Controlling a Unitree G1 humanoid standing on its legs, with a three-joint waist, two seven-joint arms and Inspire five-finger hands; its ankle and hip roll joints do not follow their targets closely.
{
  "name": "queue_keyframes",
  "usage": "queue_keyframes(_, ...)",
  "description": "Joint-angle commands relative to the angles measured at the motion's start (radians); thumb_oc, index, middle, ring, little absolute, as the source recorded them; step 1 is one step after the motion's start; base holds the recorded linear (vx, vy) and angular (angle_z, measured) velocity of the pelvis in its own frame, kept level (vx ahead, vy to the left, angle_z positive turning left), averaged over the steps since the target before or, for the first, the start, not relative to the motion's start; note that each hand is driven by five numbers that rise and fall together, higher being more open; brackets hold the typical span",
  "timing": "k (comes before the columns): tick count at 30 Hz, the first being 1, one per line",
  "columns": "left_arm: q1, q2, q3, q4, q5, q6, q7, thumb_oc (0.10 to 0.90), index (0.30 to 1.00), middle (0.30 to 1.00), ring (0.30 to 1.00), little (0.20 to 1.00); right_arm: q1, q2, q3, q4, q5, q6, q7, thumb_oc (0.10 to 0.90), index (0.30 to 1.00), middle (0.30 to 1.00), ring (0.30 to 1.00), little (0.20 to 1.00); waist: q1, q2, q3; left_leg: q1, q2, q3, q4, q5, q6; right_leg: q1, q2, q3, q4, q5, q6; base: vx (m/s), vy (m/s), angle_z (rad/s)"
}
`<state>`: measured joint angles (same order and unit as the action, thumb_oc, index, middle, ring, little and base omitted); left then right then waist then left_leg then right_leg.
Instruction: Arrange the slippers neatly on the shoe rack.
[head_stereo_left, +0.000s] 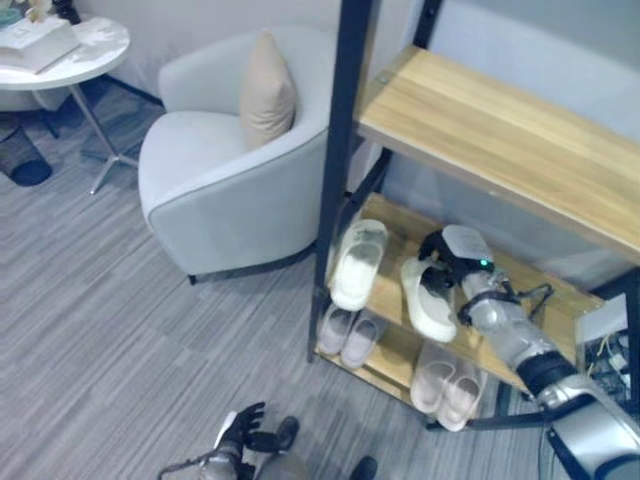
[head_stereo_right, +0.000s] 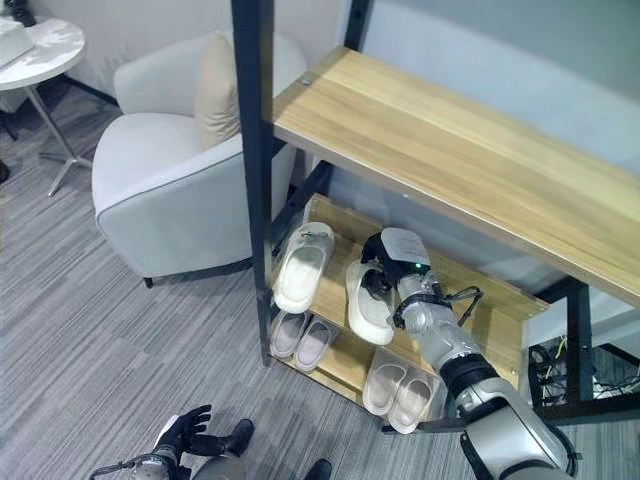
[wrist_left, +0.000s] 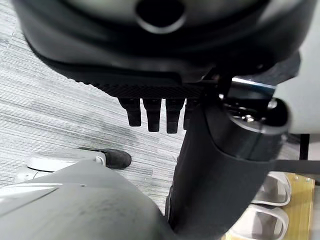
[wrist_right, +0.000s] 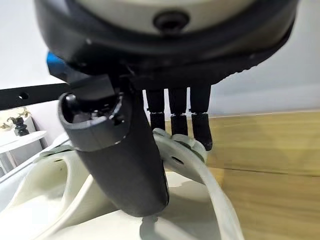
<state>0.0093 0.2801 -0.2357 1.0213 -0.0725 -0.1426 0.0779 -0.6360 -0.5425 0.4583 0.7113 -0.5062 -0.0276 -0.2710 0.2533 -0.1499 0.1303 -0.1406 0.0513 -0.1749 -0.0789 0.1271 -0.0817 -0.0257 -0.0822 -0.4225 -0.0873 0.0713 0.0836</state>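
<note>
Slipper (head_stereo_left: 425, 300) pinched at its strap by right hand (head_stereo_left: 447, 262), thumb inside and fingers over, sole resting on middle shelf (head_stereo_left: 575, 310) of rack (head_stereo_left: 340, 150), well apart from its mate (head_stereo_left: 357, 262) and angled off it. Likely to end up crooked if let go so; might catch and drag on release. Two pairs (head_stereo_left: 350, 335) (head_stereo_left: 448, 385) below. Left hand (head_stereo_left: 238, 430) hung low, fingers relaxed, empty.
</note>
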Motion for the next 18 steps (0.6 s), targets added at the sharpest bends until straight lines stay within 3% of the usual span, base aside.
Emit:
queue_keyframes(1, 0.005, -0.029, -0.099, 0.046, 0.000, -0.014, 0.019, 0.800, 0.900, 0.900, 0.900, 0.900, -0.180, -0.051, -0.024, 0.014, 0.024, 0.003, -0.120, 0.400, 0.300, 0.300, 0.300, 0.300, 0.037, -0.006, 0.001, 0.029, -0.027, 0.044, -0.008, -0.088, 0.000, 0.063, -0.040, 0.015, 0.012, -0.079, 0.063, 0.00, 0.019, 0.17)
queue_keyframes(5, -0.006, -0.032, -0.115, 0.040, -0.008, -0.016, 0.023, 0.800, 0.900, 0.900, 0.900, 0.900, -0.216, -0.055, -0.020, 0.059, 0.037, 0.010, -0.145, 0.406, 0.309, 0.309, 0.309, 0.309, 0.045, -0.001, 0.000, 0.019, -0.031, 0.031, -0.008, -0.083, -0.002, 0.062, -0.044, 0.000, 0.012, -0.079, 0.064, 0.00, 0.017, 0.08)
queue_keyframes(7, -0.008, -0.034, -0.117, 0.040, -0.010, -0.016, 0.025, 0.800, 0.900, 0.900, 0.900, 0.900, -0.224, -0.056, -0.016, 0.062, 0.038, 0.011, -0.148, 0.450, 0.375, 0.375, 0.375, 0.375, 0.045, 0.001, 0.000, 0.018, -0.032, 0.029, -0.008, -0.083, -0.002, 0.063, -0.044, -0.003, 0.013, -0.080, 0.064, 0.00, 0.020, 0.18)
queue_keyframes(8, -0.010, -0.038, -0.122, 0.041, -0.011, -0.017, 0.026, 0.800, 0.900, 0.900, 0.900, 0.900, -0.235, -0.054, -0.013, 0.078, 0.042, 0.013, -0.153, 0.563, 0.545, 0.545, 0.545, 0.545, 0.046, 0.004, -0.001, 0.017, -0.034, 0.026, -0.008, -0.083, -0.003, 0.061, -0.045, -0.006, 0.013, -0.080, 0.063, 0.01, 0.019, 0.09)
queue_keyframes(9, -0.011, -0.039, -0.123, 0.042, -0.012, -0.017, 0.027, 0.800, 0.900, 0.900, 0.900, 0.900, -0.240, -0.053, -0.012, 0.085, 0.044, 0.013, -0.156, 0.767, 0.851, 0.851, 0.851, 0.851, 0.046, 0.006, -0.002, 0.016, -0.034, 0.025, -0.008, -0.082, -0.003, 0.061, -0.045, -0.008, 0.014, -0.079, 0.063, 0.00, 0.000, 0.00)
queue_keyframes(10, -0.011, -0.039, -0.123, 0.042, -0.012, -0.017, 0.027, 0.800, 0.900, 0.900, 0.900, 0.900, -0.241, -0.053, -0.011, 0.086, 0.044, 0.013, -0.156, 0.800, 0.900, 0.900, 0.900, 0.900, 0.045, 0.007, -0.002, 0.015, -0.034, 0.025, -0.008, -0.082, -0.003, 0.061, -0.045, -0.008, 0.014, -0.079, 0.063, 0.00, 0.000, 0.00)
queue_keyframes(18, -0.009, -0.052, -0.120, 0.057, -0.017, -0.015, 0.035, 0.800, 0.900, 0.900, 0.900, 0.900, -0.234, -0.052, -0.014, 0.020, 0.066, 0.003, -0.150, 0.800, 0.900, 0.900, 0.900, 0.900, 0.032, 0.017, -0.008, 0.016, -0.034, 0.024, -0.008, -0.083, -0.004, 0.058, -0.048, -0.006, 0.015, -0.082, 0.060, 0.00, 0.004, 0.00)
